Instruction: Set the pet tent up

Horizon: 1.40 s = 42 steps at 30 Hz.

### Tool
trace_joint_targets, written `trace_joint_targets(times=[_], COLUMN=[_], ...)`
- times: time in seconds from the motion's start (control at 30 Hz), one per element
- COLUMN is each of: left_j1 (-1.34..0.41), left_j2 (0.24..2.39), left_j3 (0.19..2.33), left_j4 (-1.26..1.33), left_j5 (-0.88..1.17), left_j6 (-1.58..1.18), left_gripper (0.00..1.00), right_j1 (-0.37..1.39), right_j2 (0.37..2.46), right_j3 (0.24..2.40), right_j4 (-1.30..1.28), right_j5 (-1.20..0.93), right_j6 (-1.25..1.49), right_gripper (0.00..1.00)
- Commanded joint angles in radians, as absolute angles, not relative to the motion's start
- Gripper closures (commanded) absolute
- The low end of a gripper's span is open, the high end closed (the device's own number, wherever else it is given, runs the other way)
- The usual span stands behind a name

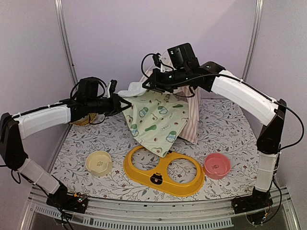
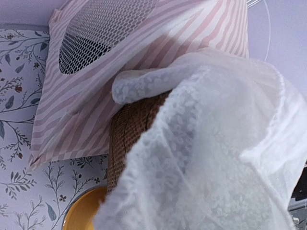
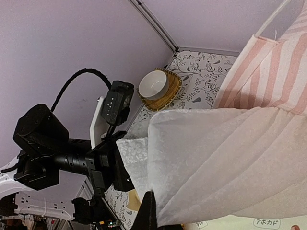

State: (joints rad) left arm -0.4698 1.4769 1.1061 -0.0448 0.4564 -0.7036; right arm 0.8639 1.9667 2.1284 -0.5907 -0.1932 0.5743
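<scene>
Soft, light and floppy, the pink-and-white striped fabric pet tent [image 1: 193, 117] sags just below the right gripper [image 1: 152, 85], pinched closed on the green cloth's white underside; the left gripper [image 1: 121, 103], its jaws hidden beside it, would hold better on a thin white pole [image 3: 271, 19].

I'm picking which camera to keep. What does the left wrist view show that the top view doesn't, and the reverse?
Only the left wrist: a mesh window in the tent, seen close up. Only the top: the cloth's green side, cream bowl and pink bowl. Both: the striped tent, the cloth's white underside and the floral table cover.
</scene>
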Motion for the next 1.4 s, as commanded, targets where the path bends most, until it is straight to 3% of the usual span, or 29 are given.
trace_joint_targets(times=[0.0, 0.13, 0.27, 0.4, 0.6, 0.8, 1.03, 1.23, 1.37], left_j1=[-0.463, -0.462, -0.462, -0.462, -0.463, -0.466, -0.5, -0.517, -0.518], left_j2=[1.484, 1.524, 1.544, 1.549, 1.546, 1.521, 1.468, 1.343, 1.286], left_j3=[1.02, 0.979, 0.95, 0.937, 0.923, 0.886, 0.851, 0.837, 0.84], left_j4=[-0.023, -0.001, 0.021, 0.023, 0.001, 0.007, -0.006, -0.072, -0.114], left_j5=[0.483, 0.48, 0.468, 0.447, 0.402, 0.389, 0.342, 0.182, 0.096], left_j6=[-0.686, -0.686, -0.687, -0.674, -0.638, -0.618, -0.56, -0.512, -0.484], left_gripper=[0.92, 0.94, 0.93, 0.85, 0.69, 0.62, 0.43, 0.29, 0.25], right_j1=[0.875, 0.876, 0.89, 0.896, 0.894, 0.849, 0.801, 0.721, 0.687], right_j2=[1.972, 1.972, 1.904, 1.787, 1.635, 1.539, 1.425, 1.336, 1.389], right_j3=[2.086, 2.022, 1.951, 1.835, 1.669, 1.513, 1.279, 1.115, 1.104], right_j4=[-0.637, -0.653, -0.63, -0.589, -0.581, -0.574, -0.484, -0.373, -0.333], right_j5=[-0.219, -0.211, -0.147, -0.096, 0.052, 0.118, 0.24, 0.254, 0.226], right_j6=[0.525, 0.495, 0.446, 0.39, 0.331, 0.356, 0.395, 0.417, 0.392], right_gripper=[0.95, 0.83, 0.52, 0.27, 0.09, 0.05, 0.03, 0.1, 0.23])
